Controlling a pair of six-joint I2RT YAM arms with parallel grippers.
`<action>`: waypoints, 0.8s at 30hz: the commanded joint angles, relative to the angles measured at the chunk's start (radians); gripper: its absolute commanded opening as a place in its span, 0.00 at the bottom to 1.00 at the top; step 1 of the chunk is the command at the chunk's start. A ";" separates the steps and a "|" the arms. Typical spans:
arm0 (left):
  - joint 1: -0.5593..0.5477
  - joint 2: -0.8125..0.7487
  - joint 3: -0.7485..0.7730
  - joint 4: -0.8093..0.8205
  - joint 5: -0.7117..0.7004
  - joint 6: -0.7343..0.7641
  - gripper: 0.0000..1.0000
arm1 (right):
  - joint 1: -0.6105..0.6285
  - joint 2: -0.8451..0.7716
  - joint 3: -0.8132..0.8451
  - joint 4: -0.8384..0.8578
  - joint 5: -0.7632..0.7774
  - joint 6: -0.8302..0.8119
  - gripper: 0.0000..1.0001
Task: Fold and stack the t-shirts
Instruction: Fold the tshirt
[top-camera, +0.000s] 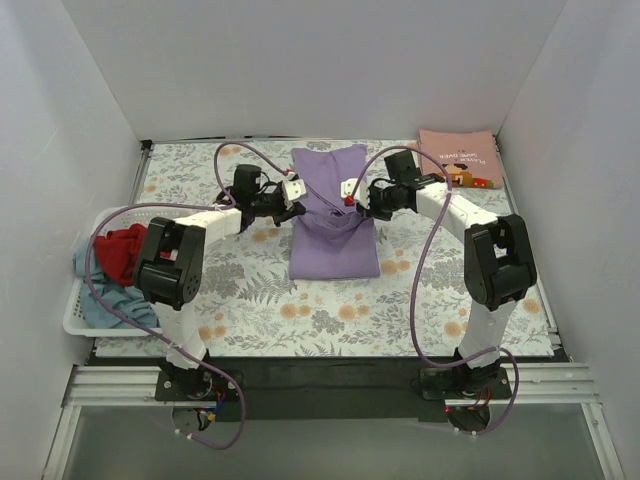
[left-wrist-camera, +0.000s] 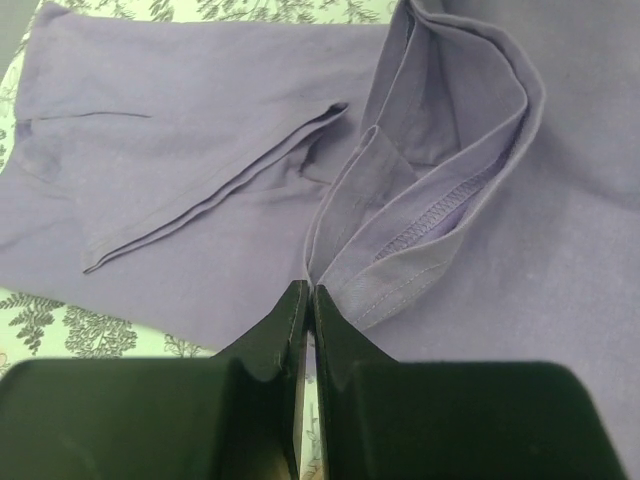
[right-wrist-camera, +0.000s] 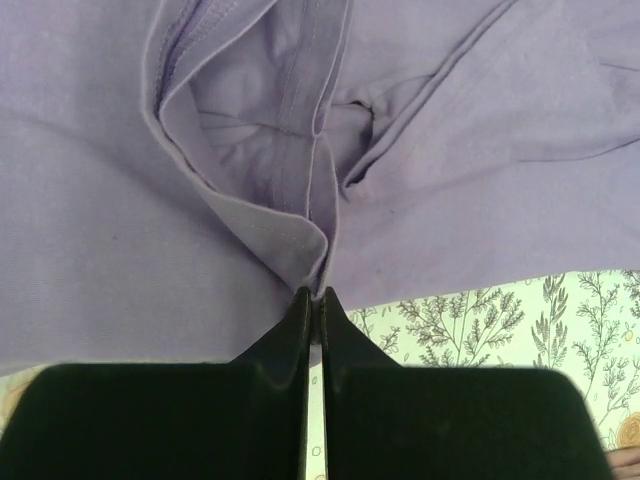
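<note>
Left hand (left-wrist-camera: 308, 300), right hand (right-wrist-camera: 316, 297) pinch tee (top-camera: 335, 238) — grip obscured

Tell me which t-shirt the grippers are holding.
The lavender-purple t-shirt mid-table: left gripper and right gripper pinch its edges. The salmon-pink t-shirt lies far right; the red t-shirt and grey-blue t-shirt sit in the basket.

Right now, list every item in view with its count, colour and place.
lavender t-shirt: one, lavender-purple, table centre, partly folded
salmon-pink t-shirt: one, salmon-pink with print, folded, far right corner
red t-shirt: one, red, in the basket
grey-blue t-shirt: one, grey-blue, in the basket beside the red one
basket: one, white, left table edge
table cloth: one, floral, over the table
left claw: one, black, shut on the lavender t-shirt's left side
right claw: one, black, shut on its right side
</note>
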 joint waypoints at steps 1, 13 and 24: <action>0.014 0.014 0.049 0.058 -0.016 0.008 0.00 | -0.012 0.032 0.070 0.040 -0.020 -0.041 0.01; 0.030 0.132 0.093 0.128 -0.081 -0.009 0.00 | -0.022 0.154 0.139 0.089 0.003 -0.047 0.01; 0.049 0.149 0.196 0.063 -0.303 -0.142 0.25 | -0.034 0.151 0.190 0.101 0.139 0.059 0.43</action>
